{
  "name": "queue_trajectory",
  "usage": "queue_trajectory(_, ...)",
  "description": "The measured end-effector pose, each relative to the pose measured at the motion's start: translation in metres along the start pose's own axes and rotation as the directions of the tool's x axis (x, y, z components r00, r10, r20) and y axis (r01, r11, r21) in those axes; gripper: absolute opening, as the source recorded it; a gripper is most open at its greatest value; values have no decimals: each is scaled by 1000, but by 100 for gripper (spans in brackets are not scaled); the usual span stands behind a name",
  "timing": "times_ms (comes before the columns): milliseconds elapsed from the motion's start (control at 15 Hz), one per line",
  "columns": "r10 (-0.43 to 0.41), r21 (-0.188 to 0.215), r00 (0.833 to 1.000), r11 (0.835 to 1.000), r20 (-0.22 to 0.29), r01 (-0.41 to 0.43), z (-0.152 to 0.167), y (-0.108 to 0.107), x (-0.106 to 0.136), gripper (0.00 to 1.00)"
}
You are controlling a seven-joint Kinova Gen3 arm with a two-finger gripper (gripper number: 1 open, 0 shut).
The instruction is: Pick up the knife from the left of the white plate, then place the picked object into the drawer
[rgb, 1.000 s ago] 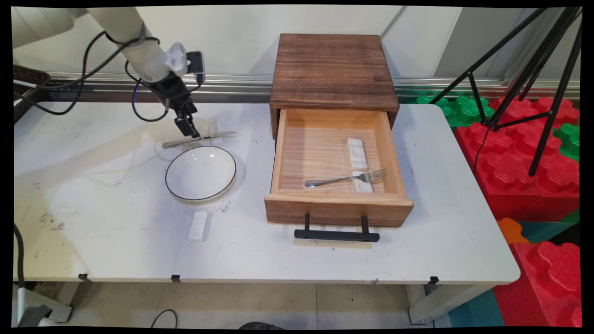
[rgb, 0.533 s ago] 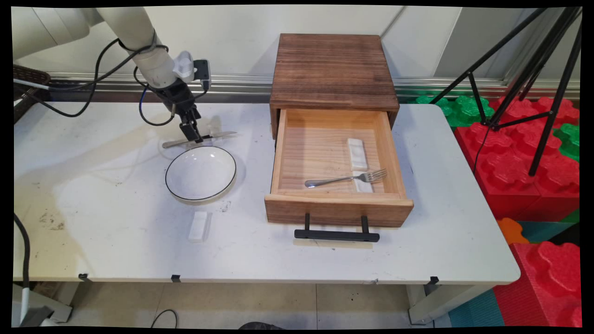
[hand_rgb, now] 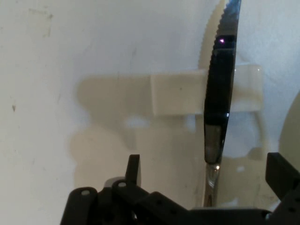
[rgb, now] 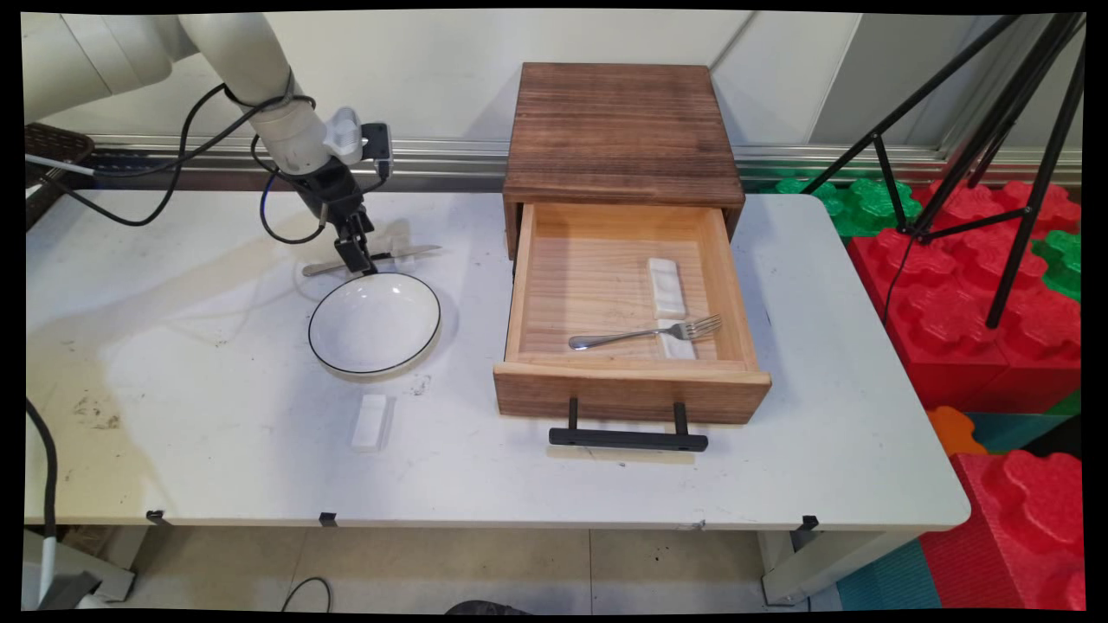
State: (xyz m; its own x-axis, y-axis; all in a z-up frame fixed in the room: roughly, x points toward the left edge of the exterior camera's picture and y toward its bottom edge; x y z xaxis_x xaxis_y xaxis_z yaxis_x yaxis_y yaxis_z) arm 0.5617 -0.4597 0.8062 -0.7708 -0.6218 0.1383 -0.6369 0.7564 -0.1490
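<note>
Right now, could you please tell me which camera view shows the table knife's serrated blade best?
The hand view: the silver serrated table knife fills it, teeth visible, lying across a small white rectangular rest. The main view shows the knife only as a thin sliver behind the black pincer.

No legible text, labels, brands or nos. anywhere in either view: none readable on the arm, drawer box, plate, knife, fork, rests, foam blocks or tripod.
</note>
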Motion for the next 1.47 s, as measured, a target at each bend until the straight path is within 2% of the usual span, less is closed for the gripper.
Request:
queue_trajectory(200,-4,-2,1000,1000,3,4,1,0,-5,100)
queue_trajectory(267,-5,-2,1000,1000,4,5,1,1,-6,0)
queue_trajectory(800,4,-14,1000,1000,-8,-4,-4,7,-21,0)
queue_trajectory(1133,5,-17,1000,1000,-15,-5,-5,10,-22,0)
queue_trajectory(1467,-54,33,998,998,-24,55,-20,11,-25,0)
